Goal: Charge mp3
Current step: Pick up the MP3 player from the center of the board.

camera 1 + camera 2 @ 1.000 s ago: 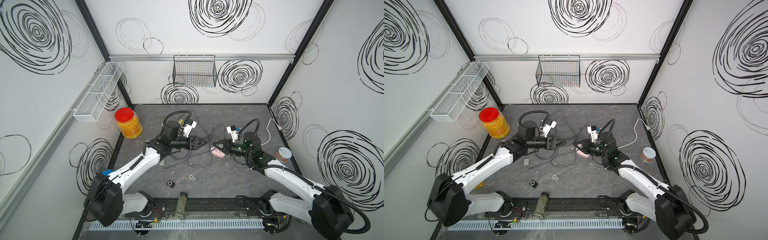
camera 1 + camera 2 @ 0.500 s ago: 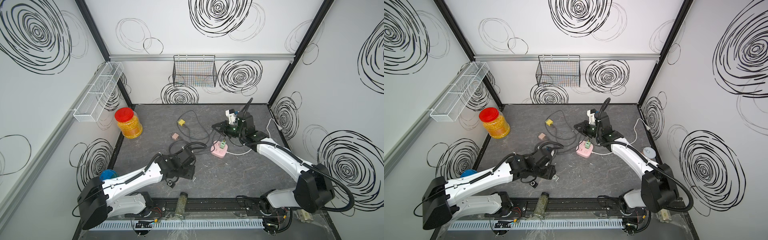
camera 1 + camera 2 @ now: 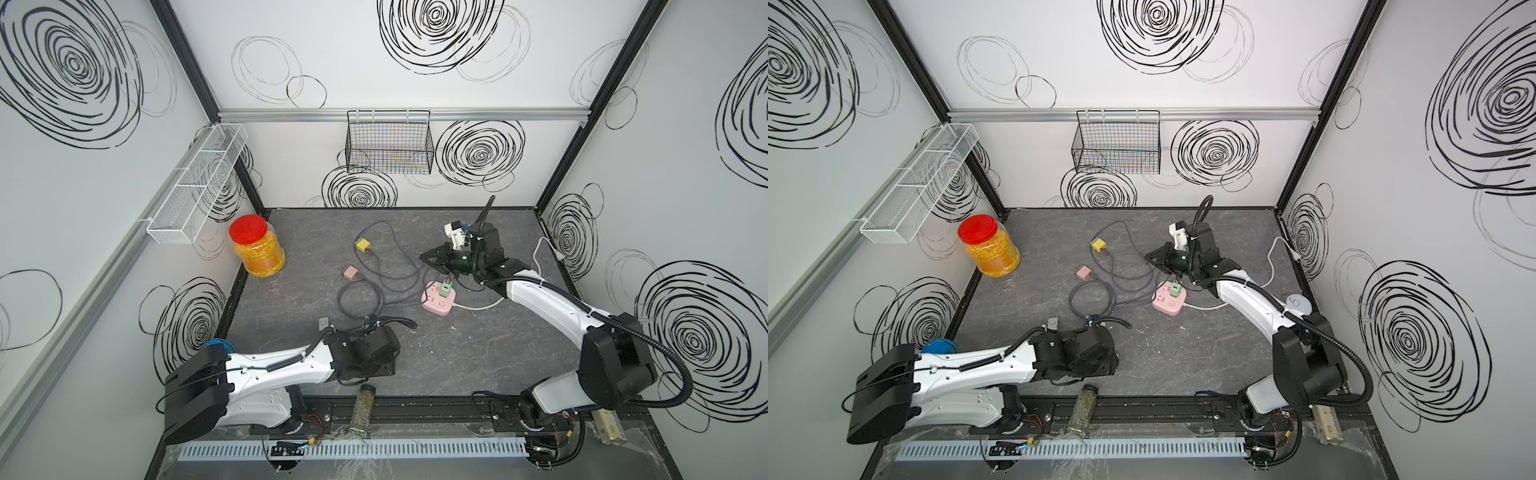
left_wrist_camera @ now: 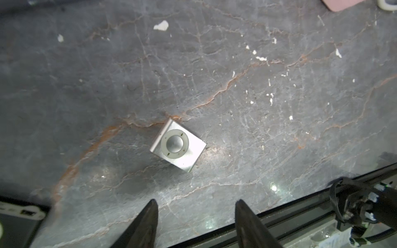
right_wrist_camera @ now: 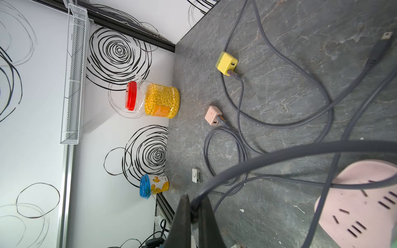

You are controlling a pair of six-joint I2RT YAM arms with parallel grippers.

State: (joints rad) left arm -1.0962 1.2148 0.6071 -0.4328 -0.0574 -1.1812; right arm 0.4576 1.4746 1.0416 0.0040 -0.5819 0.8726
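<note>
Charger (image 3: 445,287) on power strip (image 3: 433,308) — seemingly plugged.

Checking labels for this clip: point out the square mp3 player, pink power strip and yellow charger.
square mp3 player (image 4: 177,143): left wrist view, round control wheel.
pink power strip (image 3: 435,304): a top view, bare top face.
yellow charger (image 3: 363,244): a top view, top face.

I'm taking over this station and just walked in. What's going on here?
Two robot arms are setting up to charge an mp3 player. The left gripper hovers open over the small silver mp3 player, which lies flat on the table, ungripped. The right gripper is shut on a grey cable near the pink power strip, which has a green charger plugged into it. Nothing is plugged into the player yet.
</note>
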